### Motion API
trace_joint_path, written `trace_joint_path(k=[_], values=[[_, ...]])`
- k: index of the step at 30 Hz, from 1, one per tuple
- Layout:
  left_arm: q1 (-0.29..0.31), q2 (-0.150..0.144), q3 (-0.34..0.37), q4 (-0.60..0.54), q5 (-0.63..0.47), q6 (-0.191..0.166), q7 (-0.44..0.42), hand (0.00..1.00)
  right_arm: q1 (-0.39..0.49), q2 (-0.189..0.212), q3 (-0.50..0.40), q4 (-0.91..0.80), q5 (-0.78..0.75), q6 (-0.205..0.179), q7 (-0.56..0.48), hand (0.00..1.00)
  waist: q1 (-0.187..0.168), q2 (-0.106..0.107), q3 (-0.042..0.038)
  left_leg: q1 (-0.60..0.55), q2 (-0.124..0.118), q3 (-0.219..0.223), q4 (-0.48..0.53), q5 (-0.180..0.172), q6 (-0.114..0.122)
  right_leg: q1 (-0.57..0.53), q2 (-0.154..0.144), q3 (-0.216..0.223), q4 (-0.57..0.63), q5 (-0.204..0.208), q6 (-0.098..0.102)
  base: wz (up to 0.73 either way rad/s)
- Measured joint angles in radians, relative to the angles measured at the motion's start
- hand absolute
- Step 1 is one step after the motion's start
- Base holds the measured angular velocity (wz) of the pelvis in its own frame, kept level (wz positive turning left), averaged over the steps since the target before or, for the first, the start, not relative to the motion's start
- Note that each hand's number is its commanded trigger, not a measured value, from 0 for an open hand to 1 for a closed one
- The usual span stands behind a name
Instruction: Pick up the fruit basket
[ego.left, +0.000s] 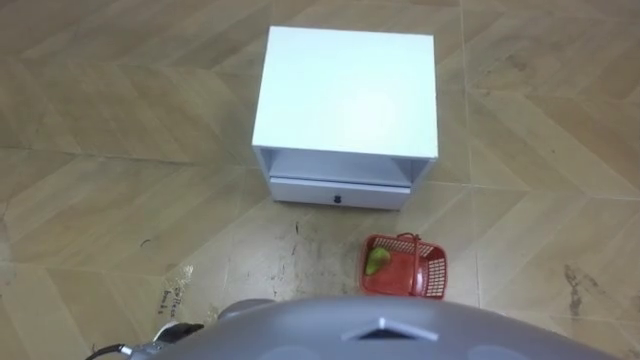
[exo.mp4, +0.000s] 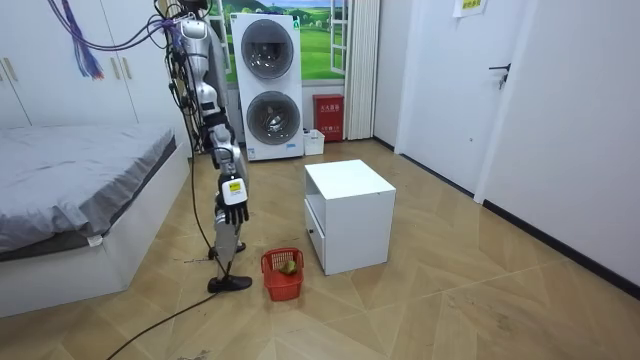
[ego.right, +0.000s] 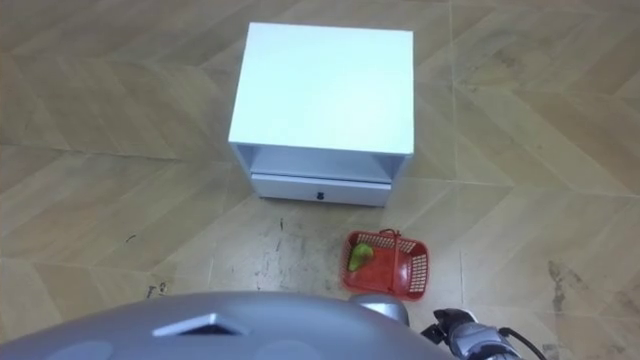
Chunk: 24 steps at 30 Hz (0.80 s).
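My right robot hand hung at my side in the room view, fingers pointing down, loosely apart, clamped on nothing. It was well above the floor and apart from the fruit basket.

I stood upright on the wood floor, facing the front of a white cabinet.

Fruit basket: red mesh, on the floor, near right in the eye views, close to my feet. Its handle was up, across the top. It was not touching the cabinet, with a strip of floor between them. It sat just right of the cabinet's front middle, below the right end of the drawer.

A green fruit lay inside, in the left part of the basket. I couldn't tell what kind.

Cabinet: plain white top, open slot under it, then one drawer pushed in, with a small dark knob at the middle.

In the room view the basket was on the floor between my feet and the cabinet's lower front corner. A bed was on the room view's left behind me. Two stacked washing machines stood at the far wall, with a red box beside them. A white door was on the room view's right.
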Motion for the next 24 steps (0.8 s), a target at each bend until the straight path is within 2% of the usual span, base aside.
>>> trace_joint_path(k=[5, 7, 8, 10, 12, 16, 17, 18, 19, 20, 21, 22, 23, 24], values=[[0.0, 0.0, 0.0, 0.001, 0.0, 0.004, -0.015, 0.0, 0.001, 0.006, 0.0, -0.001, 0.008, 0.006, -0.003, 0.0, 0.0, -0.007, 0.0, -0.002, -0.002, 0.0, 0.005, 0.0, 0.0, -0.002, -0.004, -0.001, 0.007, -0.001, 0.001, 0.0], [0.001, 0.0, -0.002, -0.002, -0.001, 0.005, -0.016, 0.0, -0.002, 0.005, -0.007, -0.008, 0.016, 0.019, -0.004, 0.0, -0.001, -0.013, -0.0008, -0.016, -0.009, 0.012, 0.022, -0.003, 0.005, -0.02, -0.017, -0.005, 0.04, -0.018, 0.005, 0.06], [-0.004, 0.0, -0.003, -0.002, -0.002, 0.005, -0.017, 0.0, -0.002, 0.001, -0.009, -0.01, 0.022, 0.024, -0.007, 0.0, -0.003, -0.014, -0.0003, -0.029, -0.015, 0.024, 0.041, -0.011, 0.016, -0.035, -0.028, -0.011, 0.071, -0.034, 0.01, 0.21], [-0.013, 0.0, -0.003, -0.002, -0.001, -0.001, -0.016, 0.0, -0.006, -0.003, -0.021, -0.021, 0.031, 0.028, -0.017, 0.0, 0.0, -0.015, -0.0018, -0.048, -0.021, 0.036, 0.064, -0.03, 0.023, -0.062, -0.044, -0.016, 0.117, -0.051, 0.019, 0.12], [-0.016, 0.004, -0.002, 0.001, -0.004, -0.005, -0.014, 0.0, -0.016, -0.005, -0.039, -0.041, 0.042, 0.021, -0.041, 0.0, -0.004, -0.009, 0.003, -0.062, -0.033, 0.037, 0.083, -0.04, 0.037, -0.082, -0.062, -0.013, 0.16, -0.056, 0.027, 0.0], [-0.022, 0.026, 0.002, 0.003, -0.004, -0.032, -0.01, 0.0, -0.018, -0.015, -0.065, -0.049, 0.069, 0.014, -0.062, 0.0, -0.005, -0.002, 0.008, -0.106, -0.046, 0.036, 0.145, -0.057, 0.065, -0.158, -0.09, -0.006, 0.265, -0.05, 0.032, 0.04], [-0.031, 0.028, 0.013, 0.019, -0.004, -0.044, -0.01, 0.0, -0.026, -0.019, -0.079, -0.056, 0.069, 0.014, -0.067, 0.0, -0.002, -0.002, 0.0054, -0.129, -0.048, 0.042, 0.167, -0.062, 0.074, -0.188, -0.094, 0.006, 0.289, -0.038, 0.032, -0.15], [-0.038, 0.029, 0.035, 0.027, -0.004, -0.052, -0.009, 0.0, -0.024, -0.022, -0.079, -0.082, 0.069, 0.014, -0.071, 0.0, -0.003, 0.012, 0.0006, -0.15, -0.047, 0.045, 0.179, -0.065, 0.083, -0.215, -0.101, 0.011, 0.318, -0.025, 0.036, -0.17], [-0.041, 0.03, 0.046, 0.037, -0.004, -0.057, -0.007, 0.0, -0.024, -0.024, -0.079, -0.091, 0.07, 0.01, -0.073, 0.0, -0.002, 0.011, 0.0017, -0.158, -0.046, 0.048, 0.18, -0.064, 0.089, -0.227, -0.106, 0.018, 0.337, -0.021, 0.036, -0.08], [-0.042, 0.03, 0.069, 0.046, -0.004, -0.068, -0.006, 0.0, -0.021, -0.027, -0.081, -0.107, 0.081, 0.01, -0.073, 0.0, -0.003, 0.014, 0.0021, -0.171, -0.042, 0.068, 0.189, -0.071, 0.107, -0.259, -0.118, 0.02, 0.398, -0.015, 0.037, 0.1], [-0.041, 0.036, 0.084, 0.05, -0.004, -0.078, -0.004, 0.0, -0.011, -0.027, -0.083, -0.127, 0.114, 0.014, -0.078, 0.0, -0.005, 0.014, 0.0054, -0.187, -0.04, 0.086, 0.217, -0.082, 0.121, -0.305, -0.142, 0.028, 0.561, -0.014, 0.031, 0.25], [-0.042, 0.039, 0.085, 0.049, -0.004, -0.081, -0.003, 0.0, -0.004, -0.028, -0.082, -0.132, 0.134, 0.015, -0.081, 0.0, -0.005, 0.009, 0.0036, -0.193, -0.042, 0.086, 0.231, -0.088, 0.126, -0.312, -0.147, 0.03, 0.652, -0.01, 0.024, 0.4], [-0.039, 0.044, 0.084, 0.039, -0.004, -0.089, 0.003, 0.0, -0.007, -0.03, -0.083, -0.134, 0.175, 0.016, -0.089, 0.0, 0.003, -0.001, 0.002, -0.207, -0.048, 0.087, 0.252, -0.094, 0.133, -0.314, -0.159, 0.034, 0.81, -0.007, 0.013, 0.3], [-0.039, 0.045, 0.081, 0.037, -0.005, -0.09, 0.009, 0.0, -0.033, -0.033, -0.082, -0.134, 0.216, 0.012, -0.105, 0.0, 0.016, -0.004, 0.0012, -0.244, -0.048, 0.091, 0.28, -0.096, 0.136, -0.311, -0.156, 0.05, 0.904, -0.005, 0.014, 0.15]])
